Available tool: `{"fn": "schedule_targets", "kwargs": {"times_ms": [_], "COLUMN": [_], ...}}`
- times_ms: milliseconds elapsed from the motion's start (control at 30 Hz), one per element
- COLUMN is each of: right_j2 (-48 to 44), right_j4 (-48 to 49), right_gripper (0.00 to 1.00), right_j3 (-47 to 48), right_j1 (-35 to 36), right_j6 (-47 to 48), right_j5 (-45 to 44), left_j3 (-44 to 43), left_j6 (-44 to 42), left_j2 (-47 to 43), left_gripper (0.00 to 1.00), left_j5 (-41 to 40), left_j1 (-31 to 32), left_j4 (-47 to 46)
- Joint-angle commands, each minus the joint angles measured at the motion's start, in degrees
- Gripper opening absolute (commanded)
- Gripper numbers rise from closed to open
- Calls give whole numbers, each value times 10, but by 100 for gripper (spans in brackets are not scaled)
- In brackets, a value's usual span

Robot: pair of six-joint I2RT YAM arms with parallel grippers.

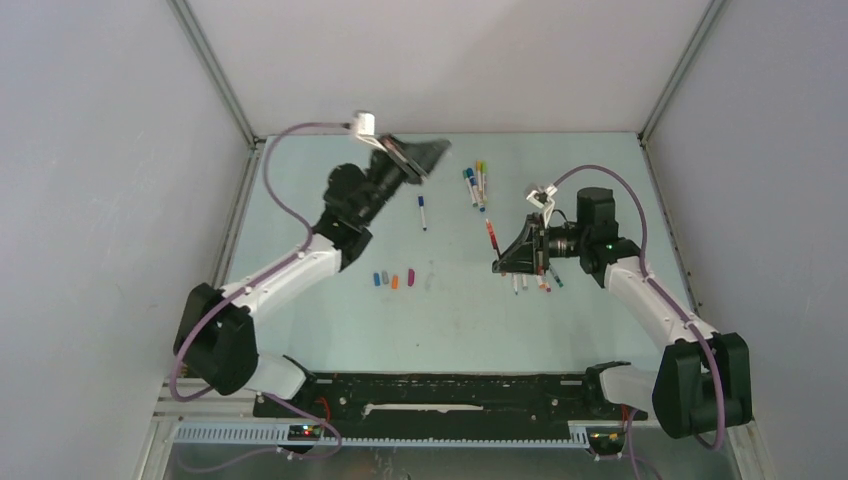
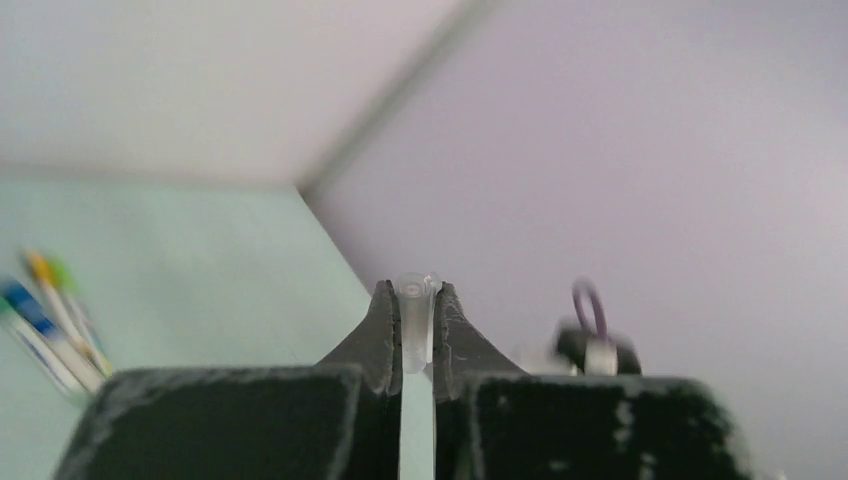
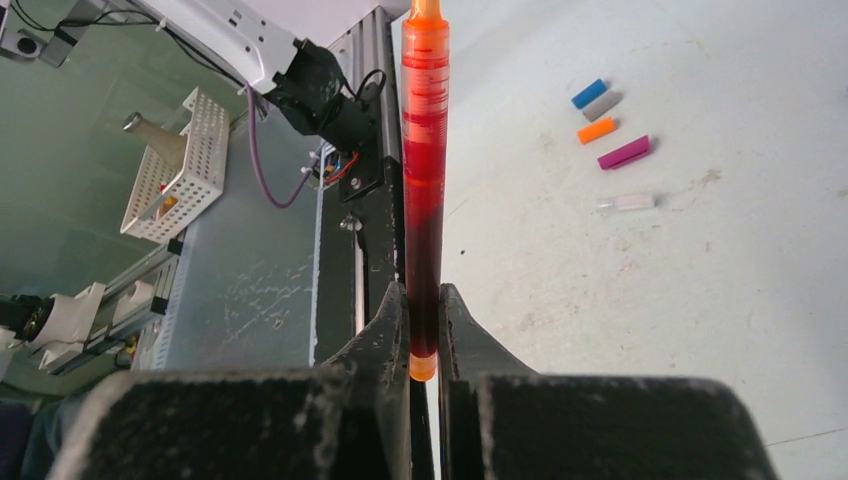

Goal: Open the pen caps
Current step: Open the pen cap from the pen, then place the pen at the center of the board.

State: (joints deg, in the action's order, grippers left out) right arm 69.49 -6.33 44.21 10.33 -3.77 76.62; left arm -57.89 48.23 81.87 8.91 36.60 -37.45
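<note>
Two tools are both closed on something. Left tool (image 2: pixel 418 335) pinches a clear cap (image 2: pixel 417 310) between its tips, raised off the surface (image 1: pixel 450 320). Loose caps (image 1: pixel 395 279) lie between the tools. Right tool (image 3: pixel 424 330) clamps an orange pen (image 3: pixel 424 150).

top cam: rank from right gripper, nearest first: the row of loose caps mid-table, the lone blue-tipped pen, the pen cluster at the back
Measured from the right gripper in the top view:
1. Pen cluster, behind it toward the back wall, nearest.
2. Lone blue-tipped pen, back-left.
3. Row of loose caps, to its left at mid-table, looks slightly farthest.
</note>
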Motion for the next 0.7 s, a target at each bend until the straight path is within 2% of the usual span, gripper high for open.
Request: {"fn": "schedule_targets", "kwargs": {"times_ms": [0, 167, 300, 400, 533, 667], "right_j2": [7, 0, -17, -26, -15, 14], "right_j4": [-32, -94, -182, -223, -255, -270], "right_gripper": [0, 0, 0, 0, 0, 0], "right_j3": [6, 19, 35, 41, 53, 68], "right_j1": [14, 12, -14, -56, -128, -177], "right_j6": [36, 114, 229, 301, 333, 334], "right_j5": [-2, -38, -108, -176, -253, -292], "left_j3": [-80, -87, -36, 8, 62, 107], "left_j6": [-38, -29, -34, -65, -91, -108], "left_j2": [-34, -33, -56, -89, -127, -152], "left_gripper": [0, 0, 0, 0, 1, 3], "left_j5": [-87, -58, -18, 7, 31, 36], "left_j1": [-50, -69, -77, -79, -79, -78], "left_j4": [-57, -61, -51, 3, 68, 137]}}
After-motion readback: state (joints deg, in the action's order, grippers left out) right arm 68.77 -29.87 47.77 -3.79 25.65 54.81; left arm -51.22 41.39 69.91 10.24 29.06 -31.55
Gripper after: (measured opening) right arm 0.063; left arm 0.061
